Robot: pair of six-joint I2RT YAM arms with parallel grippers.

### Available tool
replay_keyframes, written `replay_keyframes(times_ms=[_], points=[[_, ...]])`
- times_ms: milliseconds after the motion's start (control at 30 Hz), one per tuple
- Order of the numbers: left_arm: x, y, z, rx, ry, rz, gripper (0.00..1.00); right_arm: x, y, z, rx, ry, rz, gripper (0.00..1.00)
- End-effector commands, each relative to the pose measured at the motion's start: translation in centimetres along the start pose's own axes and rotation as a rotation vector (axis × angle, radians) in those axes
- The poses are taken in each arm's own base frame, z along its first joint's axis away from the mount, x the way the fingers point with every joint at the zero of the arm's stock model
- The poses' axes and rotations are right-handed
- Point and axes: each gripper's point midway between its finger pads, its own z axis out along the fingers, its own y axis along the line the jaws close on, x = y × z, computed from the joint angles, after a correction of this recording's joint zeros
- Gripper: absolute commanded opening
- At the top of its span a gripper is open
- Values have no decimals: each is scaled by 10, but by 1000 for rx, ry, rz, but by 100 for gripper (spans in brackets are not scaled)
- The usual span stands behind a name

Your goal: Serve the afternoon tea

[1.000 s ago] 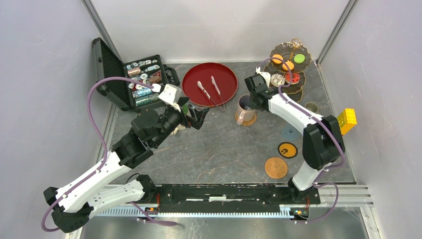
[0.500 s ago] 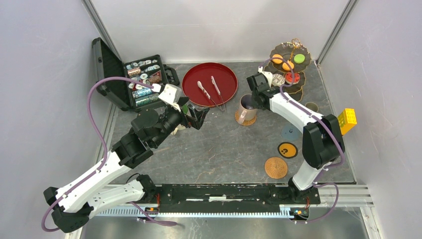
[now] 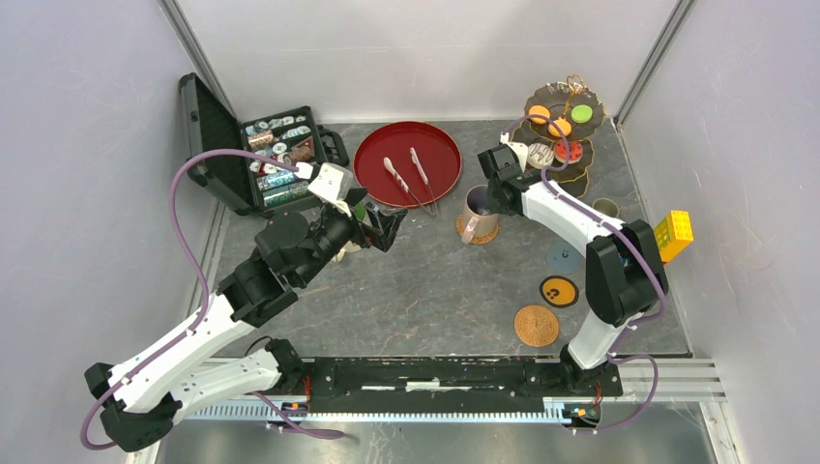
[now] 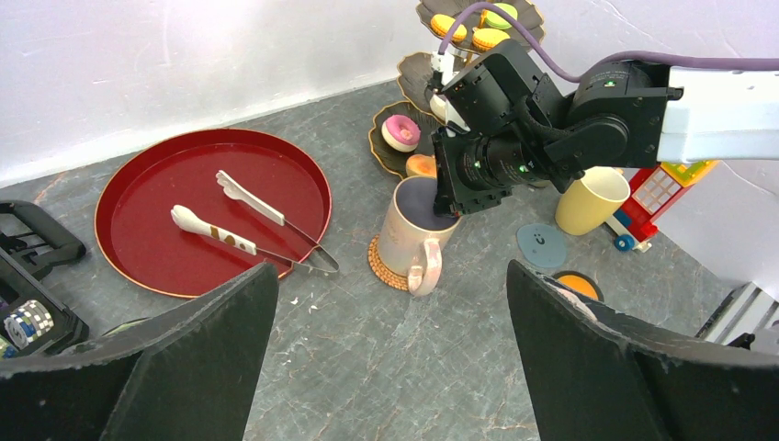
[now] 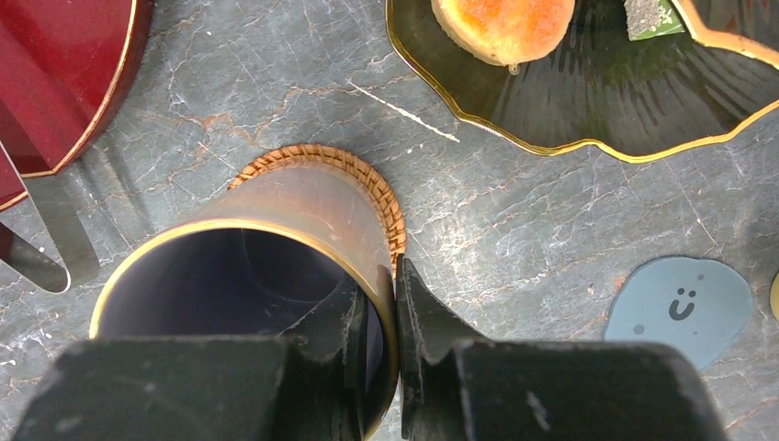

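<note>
Pinching rim of beige mug (image 4: 413,234): right gripper (image 5: 381,280) nearly closed, one finger inside, one outside wall. Mug sits on woven coaster (image 5: 363,175), between red tray (image 4: 138,248) and cake stand (image 5: 597,101). Left gripper (image 3: 390,225) spread wide, empty, hovering well apart. Advice: thin-rim grip likely to pivot, so lift straight up, slow, mug level. Watch stand's gold edge near by. Coaster may cling to base.

The mug (image 4: 411,234) is coloured beige, dark purple inside; the coaster (image 5: 360,171) is woven in tan. The tray (image 3: 441,145) is coloured red, the table (image 3: 416,280) veined grey, the stand (image 5: 597,92) dark, gold-edged.
</note>
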Motion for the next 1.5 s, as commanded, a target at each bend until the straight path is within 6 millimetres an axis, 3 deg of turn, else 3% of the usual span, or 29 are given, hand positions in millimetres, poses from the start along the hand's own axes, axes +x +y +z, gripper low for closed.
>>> replay_keyframes(times_ms=[0, 67, 167, 367, 467, 567, 700, 833, 1000, 1200, 1467], points=[[-9, -3, 0, 9, -23, -19, 100, -25, 11, -5, -50, -76, 35, 18], [-9, -3, 0, 9, -22, -18, 100, -30, 12, -10, -65, -95, 23, 32], [-9, -4, 0, 13, -21, -20, 100, -46, 11, -28, -91, -150, 16, 45], [-11, -4, -2, 15, -30, -24, 100, -82, -5, -91, -127, -273, -13, 56], [-15, -4, -4, 18, -39, -28, 100, -72, -31, -115, -99, -314, -18, 56], [-18, -5, -6, 24, -48, -33, 100, -36, -63, -119, -50, -322, -24, 56], [-17, -7, -6, 31, -47, -40, 100, 26, -95, -114, 5, -223, 5, 52], [-17, -9, -6, 46, -46, -47, 100, 105, -108, -96, -11, -60, 73, 36], [-17, -9, -6, 41, -48, -49, 100, 169, -123, -94, -9, 90, 103, 17], [-17, -11, -7, 54, -47, -55, 100, 216, -114, -93, -116, 199, 137, 9], [-16, -9, -6, 42, -43, -49, 100, 231, -124, -94, -80, 276, 60, 2]])
